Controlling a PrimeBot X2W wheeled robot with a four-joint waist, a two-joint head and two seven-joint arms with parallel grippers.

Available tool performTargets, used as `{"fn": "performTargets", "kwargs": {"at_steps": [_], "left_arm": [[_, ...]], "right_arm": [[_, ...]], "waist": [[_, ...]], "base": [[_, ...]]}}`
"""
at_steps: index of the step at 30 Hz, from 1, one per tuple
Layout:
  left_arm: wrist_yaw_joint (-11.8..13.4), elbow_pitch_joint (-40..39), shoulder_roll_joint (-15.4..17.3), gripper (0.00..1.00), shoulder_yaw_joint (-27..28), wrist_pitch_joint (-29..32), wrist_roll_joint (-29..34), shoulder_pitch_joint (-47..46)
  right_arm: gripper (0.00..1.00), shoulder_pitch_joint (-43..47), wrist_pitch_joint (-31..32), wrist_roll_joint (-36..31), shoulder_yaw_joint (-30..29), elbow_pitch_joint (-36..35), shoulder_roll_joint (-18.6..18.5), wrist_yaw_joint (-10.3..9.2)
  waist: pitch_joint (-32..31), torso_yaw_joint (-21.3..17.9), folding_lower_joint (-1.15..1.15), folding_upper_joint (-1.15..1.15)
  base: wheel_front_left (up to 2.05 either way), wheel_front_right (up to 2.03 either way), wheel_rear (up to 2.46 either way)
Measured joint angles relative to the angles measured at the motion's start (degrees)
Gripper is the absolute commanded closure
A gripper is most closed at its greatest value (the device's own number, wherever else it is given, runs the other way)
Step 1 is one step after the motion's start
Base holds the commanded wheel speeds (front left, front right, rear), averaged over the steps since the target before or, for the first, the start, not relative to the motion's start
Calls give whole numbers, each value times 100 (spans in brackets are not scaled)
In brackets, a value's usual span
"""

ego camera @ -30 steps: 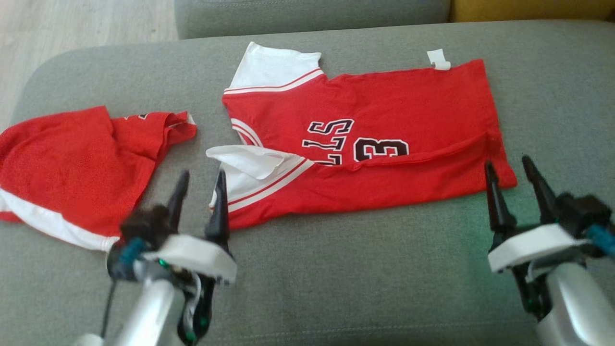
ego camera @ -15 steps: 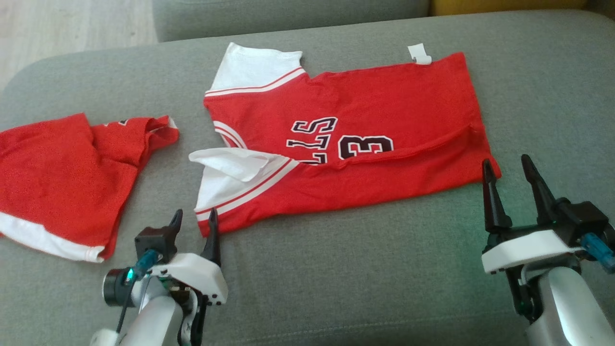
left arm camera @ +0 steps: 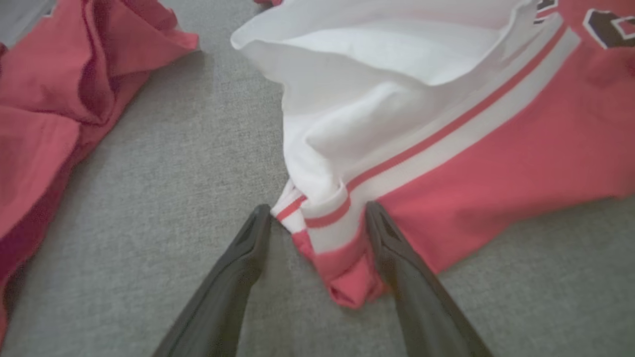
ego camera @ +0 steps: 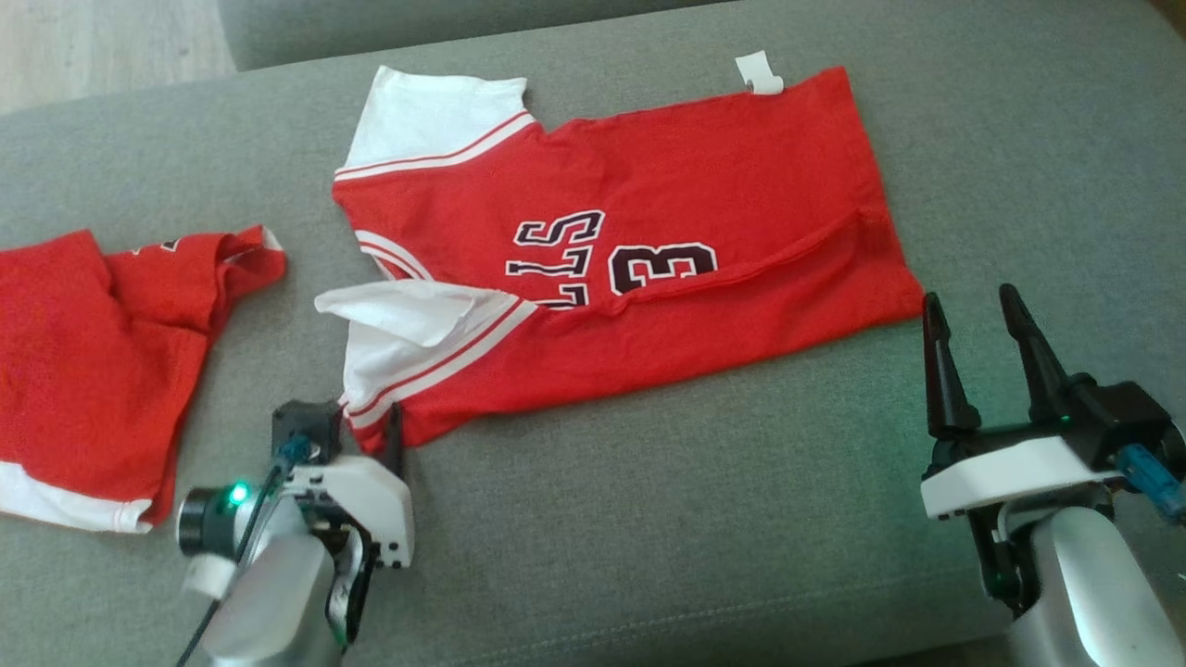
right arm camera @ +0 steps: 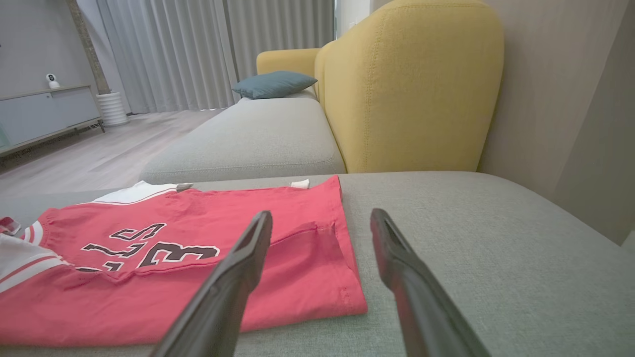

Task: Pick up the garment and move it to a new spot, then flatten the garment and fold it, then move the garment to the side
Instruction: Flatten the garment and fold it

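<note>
Two grippers are spread open. The jersey (ego camera: 704, 176) corner is straddled by the left gripper (left arm camera: 317, 209); the right gripper (ego camera: 968, 298) is held empty.

Grey sofa (right arm camera: 258, 134), yellow armchair (right arm camera: 412, 84), wooden floor (right arm camera: 99, 158), pale curtains (right arm camera: 198, 49).

Support: grey sofa cushion (ego camera: 649, 519).
On it: red/white jersey (ego camera: 649, 185) laid flat, ctr; 2nd red garment (ego camera: 74, 352) laid apart, left.

On sofa cushion (ego camera: 649, 537): jersey (ego camera: 723, 167), second garment (ego camera: 83, 371) left.
</note>
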Motion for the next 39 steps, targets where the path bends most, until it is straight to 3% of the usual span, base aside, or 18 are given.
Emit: {"fn": "performTargets", "kwargs": {"at_steps": [2, 3, 4, 6, 12, 25, 39], "left_arm": [[-99, 156, 36, 0, -115, 177, 115, -168], [-132, 181, 47, 37, -159, 220, 120, -211], [-138, 203, 55, 100, -186, 220, 119, -249], [-182, 220, 27, 100, -213, 192, 119, -282], [-1, 126, -20, 100, -193, -279, 112, -268], [73, -1265, -18, 100, -372, -438, 434, -250], [67, -1582, -26, 100, -436, -443, 466, -219]], "right_arm": [[0, -7, 0, -1, -46, -14, 9, 0], [0, -10, 0, -1, -63, -14, 12, 0], [0, -14, 0, -5, -79, -14, 14, 0], [0, -15, 0, -60, -114, -12, 23, 0], [0, -83, 297, -138, -327, 265, 76, 0], [0, -885, 1095, 31, -1072, 1529, 266, 0], [0, -1680, 1443, -821, -1958, 2509, 289, 0]], "waist": [[31, -41, 0, 0], [38, -49, 0, 0], [40, -52, 0, 0], [37, -46, 0, 0], [12, 65, 0, 0], [143, 532, 0, 0], [452, 722, 0, 0]], "base": [[0, 0, 0], [0, 0, 0], [0, 0, 0], [0, 0, 0], [0, 0, 0], [0, 0, 0], [0, 0, 0]]}}
